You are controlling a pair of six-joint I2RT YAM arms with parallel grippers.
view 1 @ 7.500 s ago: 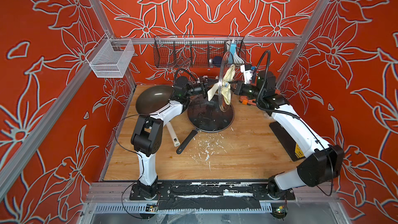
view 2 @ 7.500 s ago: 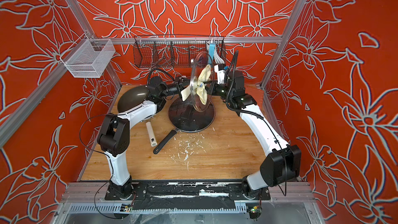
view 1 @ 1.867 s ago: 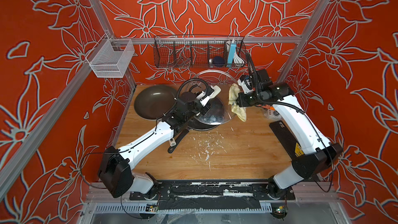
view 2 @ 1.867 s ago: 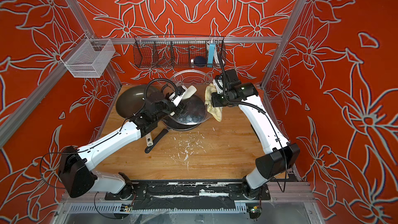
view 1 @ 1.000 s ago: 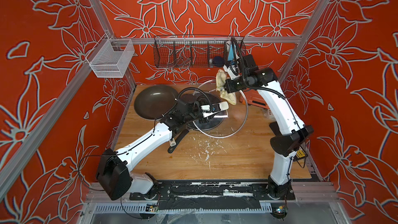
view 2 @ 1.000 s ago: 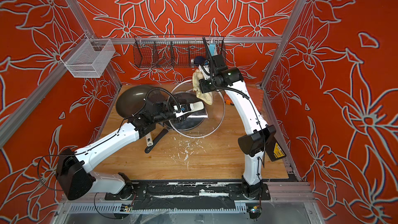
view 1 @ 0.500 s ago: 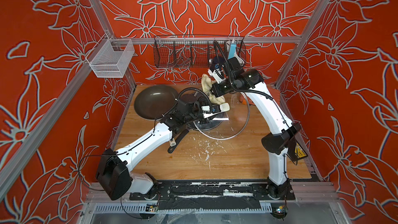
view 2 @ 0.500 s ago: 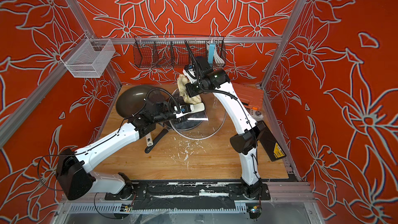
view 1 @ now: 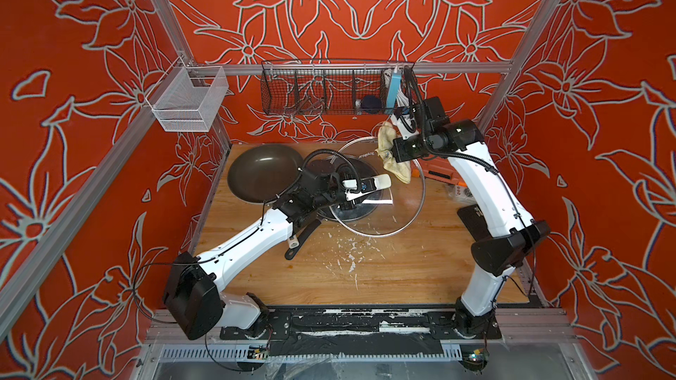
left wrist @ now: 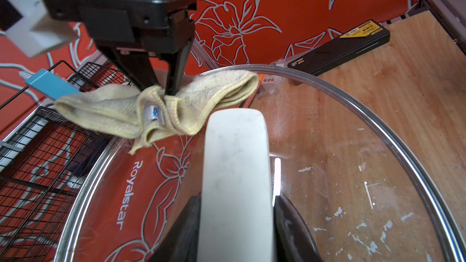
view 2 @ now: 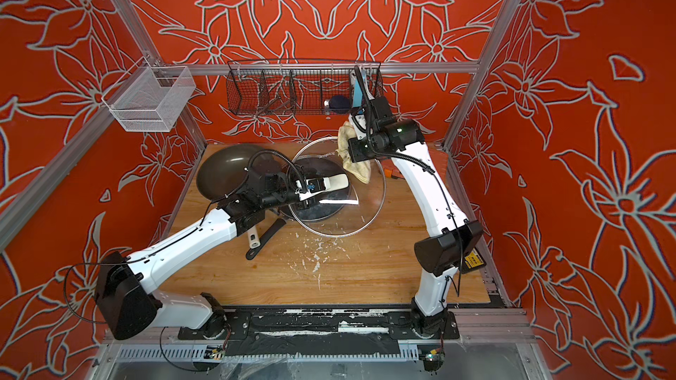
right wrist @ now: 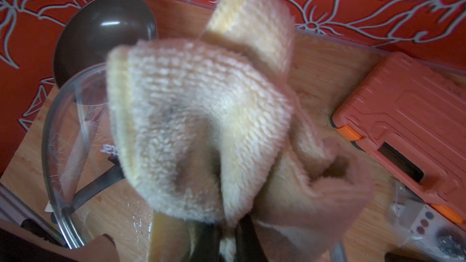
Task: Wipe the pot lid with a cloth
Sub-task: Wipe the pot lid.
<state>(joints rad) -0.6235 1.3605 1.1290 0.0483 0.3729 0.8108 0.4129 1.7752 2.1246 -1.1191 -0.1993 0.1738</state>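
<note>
The glass pot lid [view 1: 406, 210], held by the left gripper [left wrist: 235, 199] pinching its white handle [view 1: 373, 182], now has the yellow cloth [view 1: 397, 169] swung back to its far edge, maybe touching it, bunched in the closed-tight right gripper [left wrist: 161, 90], so wiping goes on.

1. Both top views: high over the front edge, tilted down toward the back wall [view 1: 347, 12]; far off, whole table [view 1: 402, 272] in frame.
2. Stereo pair, nearly identical, slight sideways shift.
3. Left wrist view: close, looks across the glass lid [left wrist: 353, 147] at the right gripper [left wrist: 162, 90] and cloth [left wrist: 113, 107].
4. Right wrist view: very close, blurred cloth fills it; lid rim, pan [right wrist: 100, 28], orange case [right wrist: 403, 112] behind.
5. All four share the lid and the cloth.
</note>
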